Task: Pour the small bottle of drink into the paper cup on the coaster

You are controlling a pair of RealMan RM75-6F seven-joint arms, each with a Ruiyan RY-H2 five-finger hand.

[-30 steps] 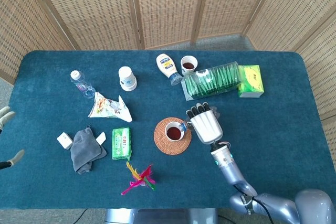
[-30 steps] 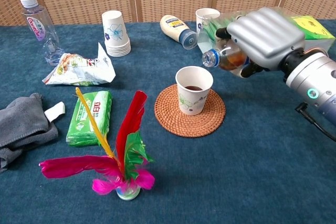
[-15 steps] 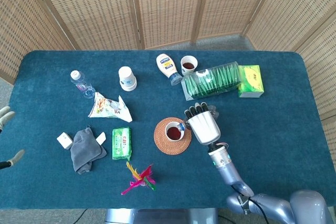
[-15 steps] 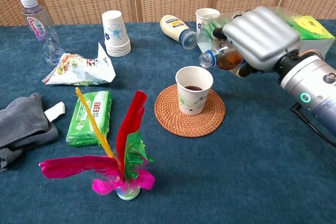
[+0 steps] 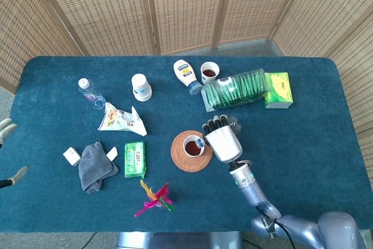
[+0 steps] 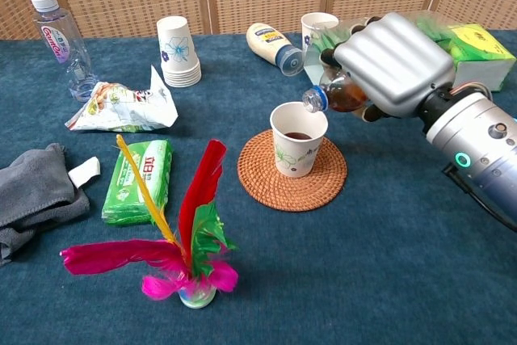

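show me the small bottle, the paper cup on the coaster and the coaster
small bottle [image 6: 343, 94], chest view, brown-filled body below the fingers
paper cup [image 6: 296, 153], chest view, front wall
coaster [image 6: 331, 177], chest view, bare woven rim right of the cup

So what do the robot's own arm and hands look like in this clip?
The right hand has a silver-grey ribbed back plate, with dark fingers in the head view. Its forearm is a glossy silver cylinder with a dark band at the wrist, a small glowing green ring light and a thin black cable underneath. Of the left hand, only pale fingertips show at the frame edge.
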